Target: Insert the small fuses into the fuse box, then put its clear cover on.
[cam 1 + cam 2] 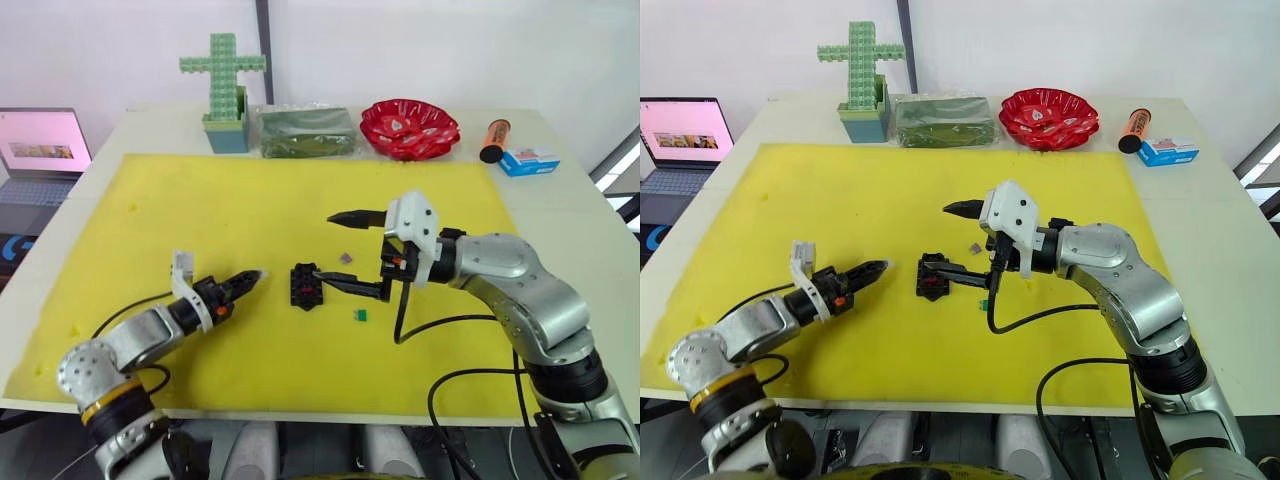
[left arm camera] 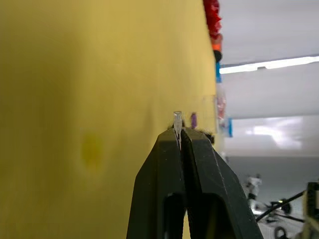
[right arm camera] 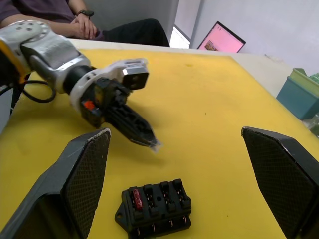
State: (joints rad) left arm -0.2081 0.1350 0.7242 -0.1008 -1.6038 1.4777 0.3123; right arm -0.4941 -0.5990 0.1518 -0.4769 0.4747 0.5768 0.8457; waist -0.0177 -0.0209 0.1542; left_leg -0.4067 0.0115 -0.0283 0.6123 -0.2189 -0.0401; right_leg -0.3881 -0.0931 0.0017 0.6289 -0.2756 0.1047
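The black fuse box (image 1: 305, 285) lies on the yellow mat (image 1: 200, 210) near the middle, with a red fuse (image 3: 135, 198) seated in one slot. A purple fuse (image 1: 345, 258) lies just right of the box, and a green fuse (image 1: 361, 315) lies nearer the front. My right gripper (image 1: 328, 250) stands wide open beside the box, its lower finger close to the box's right edge. My left gripper (image 1: 250, 278) is left of the box, shut on a tiny grey-white fuse (image 2: 177, 119). The clear cover is out of view.
Along the table's back edge stand a green cross of blocks in a teal holder (image 1: 225, 95), a clear-wrapped green packet (image 1: 305, 130), a red bowl (image 1: 410, 127), an orange cylinder (image 1: 495, 140) and a blue-and-white carton (image 1: 528, 161). A laptop (image 1: 40, 150) sits far left. A person (image 3: 75, 15) sits at the table's left side.
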